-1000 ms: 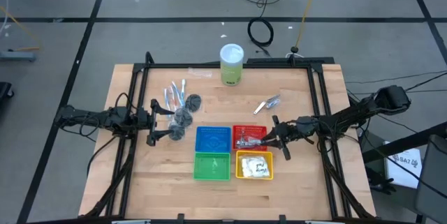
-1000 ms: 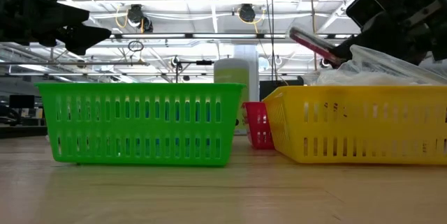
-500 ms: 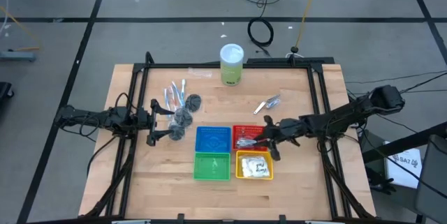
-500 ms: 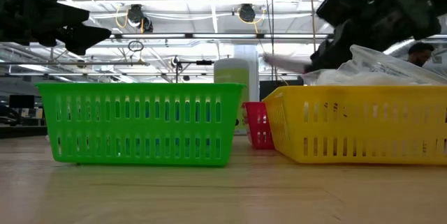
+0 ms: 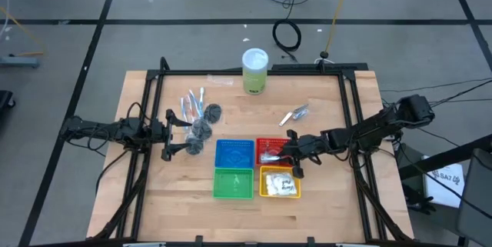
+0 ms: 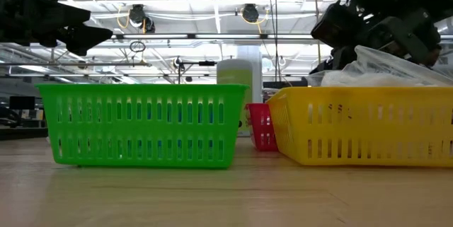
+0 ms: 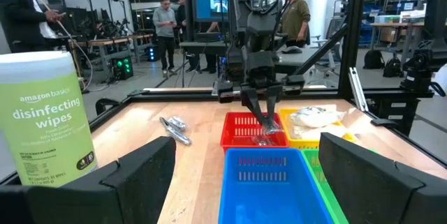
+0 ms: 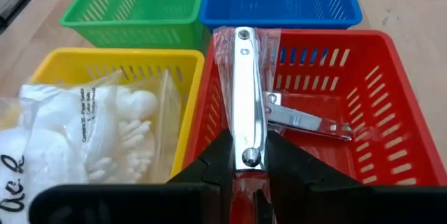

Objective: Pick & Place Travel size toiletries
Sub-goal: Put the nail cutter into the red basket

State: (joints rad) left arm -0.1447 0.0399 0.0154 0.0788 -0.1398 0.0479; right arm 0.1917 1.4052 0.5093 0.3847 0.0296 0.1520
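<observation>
Hovering over the red basket, the right gripper has its fingers clamped on a wrapped silver piece — placing step, I'd say. Next: lower, release. Left gripper waits, fingers apart.

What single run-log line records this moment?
right gripper: shut on wrapped silver item, over red basket | left gripper: open, waiting by grey puffs

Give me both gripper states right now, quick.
Left gripper: open, empty, beside the grey puffs.
Right gripper: shut on a wrapped silver nail clipper, over the red basket.
</observation>
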